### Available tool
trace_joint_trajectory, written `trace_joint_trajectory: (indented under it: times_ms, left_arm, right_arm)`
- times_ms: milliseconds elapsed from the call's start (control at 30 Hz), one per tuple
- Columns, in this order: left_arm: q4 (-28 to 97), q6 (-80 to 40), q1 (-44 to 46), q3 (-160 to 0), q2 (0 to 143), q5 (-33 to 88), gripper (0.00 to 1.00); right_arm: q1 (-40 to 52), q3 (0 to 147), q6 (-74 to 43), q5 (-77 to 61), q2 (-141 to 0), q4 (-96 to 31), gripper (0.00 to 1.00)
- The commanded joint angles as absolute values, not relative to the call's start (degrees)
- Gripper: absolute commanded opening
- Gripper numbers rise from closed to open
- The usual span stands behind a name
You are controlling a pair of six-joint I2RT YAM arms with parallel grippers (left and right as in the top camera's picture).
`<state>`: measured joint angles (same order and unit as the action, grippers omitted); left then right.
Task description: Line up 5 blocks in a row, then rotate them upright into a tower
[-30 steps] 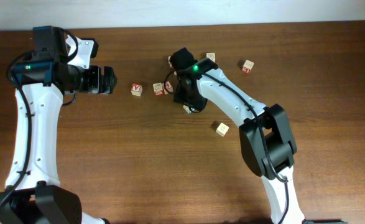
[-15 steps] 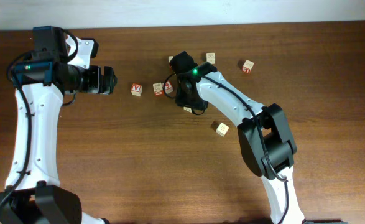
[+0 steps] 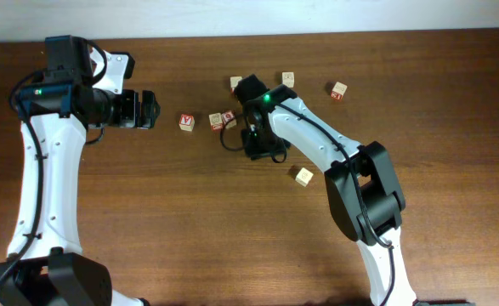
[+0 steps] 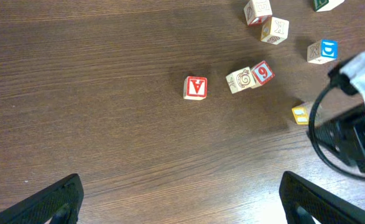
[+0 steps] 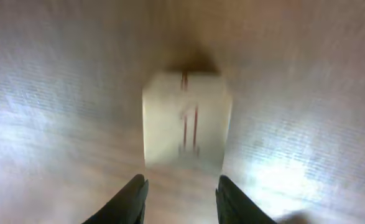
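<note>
My right gripper (image 5: 183, 200) is open, and its fingers (image 5: 134, 198) stand about one cube's width apart with nothing between them. A pale block (image 5: 185, 118) with red lines on its face lies just beyond the tips. In the left wrist view this block (image 4: 300, 114) lies beside the right gripper (image 4: 350, 140). From overhead the right gripper (image 3: 255, 143) covers it. A spiral-faced block (image 4: 239, 80) touches the red "9" block (image 4: 262, 73). The blue "D" block (image 4: 323, 51) lies further right. My left gripper (image 3: 150, 110) hangs wide open at the left, over bare wood.
The red "V" cube (image 3: 186, 122) lies left of the pair. Other cubes lie at the back (image 3: 235, 83), (image 3: 288, 78), (image 3: 339, 90), and one (image 3: 303, 176) lies nearer the front. The right arm's black cable (image 4: 319, 134) loops beside its gripper.
The right gripper has shifted a little toward the table's near side, over the block with red lines, and its jaws have narrowed. The left arm has not moved.
</note>
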<state>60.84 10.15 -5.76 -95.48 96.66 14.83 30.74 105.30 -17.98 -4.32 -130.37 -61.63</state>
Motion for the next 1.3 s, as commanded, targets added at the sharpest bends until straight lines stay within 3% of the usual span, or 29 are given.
trace_joint_trajectory:
  times_ms: [0,100,367,500,700,1033,1267]
  left_arm:
    - [60.8,9.9,-5.8,-96.7,97.0,15.7,0.99]
    - [60.8,9.9,-5.8,-96.7,97.0,15.7,0.99]
    - [60.8,9.9,-5.8,-96.7,97.0,15.7,0.99]
    - [60.8,9.9,-5.8,-96.7,97.0,15.7,0.99]
    - [60.8,9.9,-5.8,-96.7,97.0,15.7,0.99]
    - [60.8,9.9,-5.8,-96.7,97.0,15.7,0.99]
    - [60.8,9.9,-5.8,-96.7,97.0,15.7,0.99]
  right_arm:
    - [31.1,104.9,-17.0,-9.3,-131.0,-66.3,0.38]
    - [31.1,104.9,-16.9,-9.3,-131.0,-69.4,0.38]
    - [29.4,108.2,-14.8,-4.4,-130.8,-58.9,0.65]
    - [29.2,108.2,-13.5,-1.1,-131.0,-54.1,0.67]
    - [29.2,108.0,-14.0,-0.6,-132.1,-52.9,0.65]
    - [29.2,106.9,-15.3,-1.0,-132.6,-53.2,0.42]
    - [29.1,107.6,-19.3,-3.9,-132.1,-59.2,0.34]
